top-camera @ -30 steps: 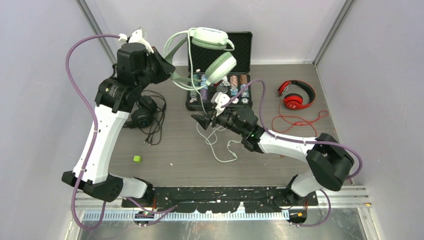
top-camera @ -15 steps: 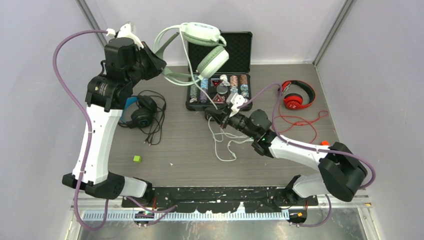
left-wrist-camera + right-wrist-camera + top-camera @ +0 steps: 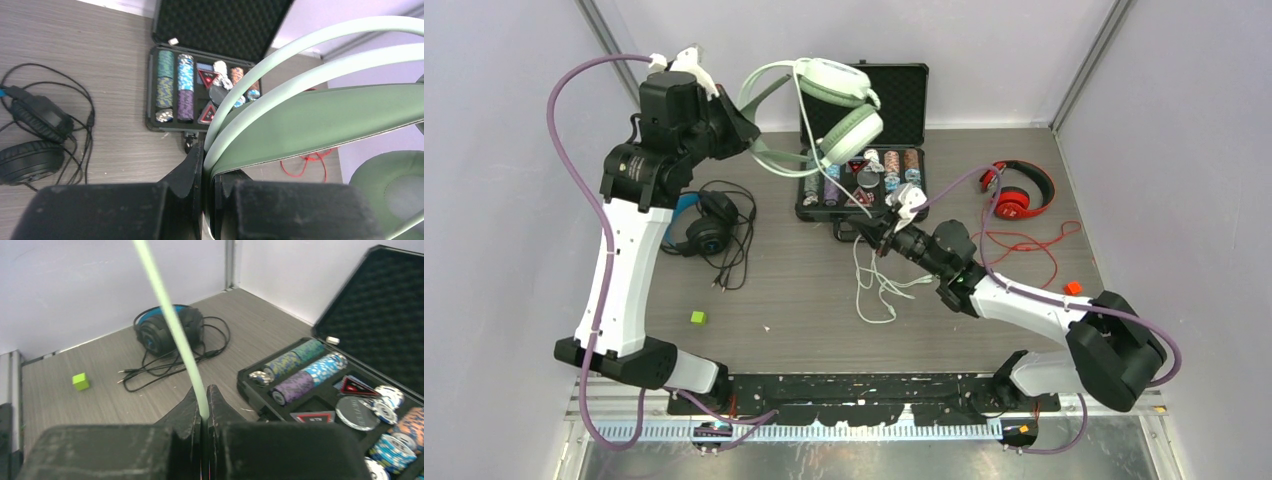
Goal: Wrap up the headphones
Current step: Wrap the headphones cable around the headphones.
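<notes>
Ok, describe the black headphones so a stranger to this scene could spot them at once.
Find the open black chip case at the back of the table and look left of it. The black headphones lie flat there amid loose black cable. Only this pair has a blue-lined headband; the mint pair hangs in the air and the red pair lies far right.

Chip case [image 3: 904, 92] blocking far centre, black headphones [image 3: 709, 235] left, tabletop [image 3: 794, 300] seemingly free by green cube [image 3: 697, 317]
</notes>
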